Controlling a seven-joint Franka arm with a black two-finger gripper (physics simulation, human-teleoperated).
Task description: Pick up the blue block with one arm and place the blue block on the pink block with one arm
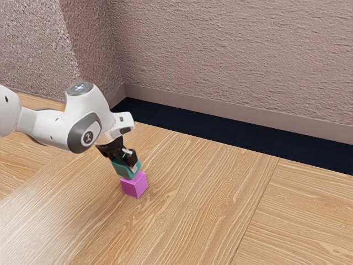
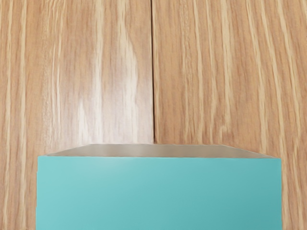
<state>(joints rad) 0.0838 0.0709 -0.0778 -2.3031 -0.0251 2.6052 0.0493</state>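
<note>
Blue-teal cube block [image 1: 128,168]: it is held off the light wooden plank surface [image 1: 220,210], right on top of the pink cube block [image 1: 134,185]. In the wrist view its flat teal face [image 2: 158,191] sits just under your hand.
Black two-finger claw [image 1: 124,162]: clenched on the blue block, with a dark finger on each of two opposite sides. It hangs from the white arm [image 1: 49,124], which reaches in from the exterior view's left.
Key relation: the pink block lies straight below the claw, a touch toward the exterior view's right. The blue block's underside meets the pink top or hangs a hair above it; you cannot tell which from here.
Tilt: the blue block looks slightly canted against the pink one's square top. Neither cube has a long axis to line up, only faces.
Step in hand: likely the placing, with the pick-up done.
Next move calls for: a short, straight descent if any gap is left, then a gentle release.
Risk: letting go while canted or off-centre could tip the blue block off the pink edge.
</note>
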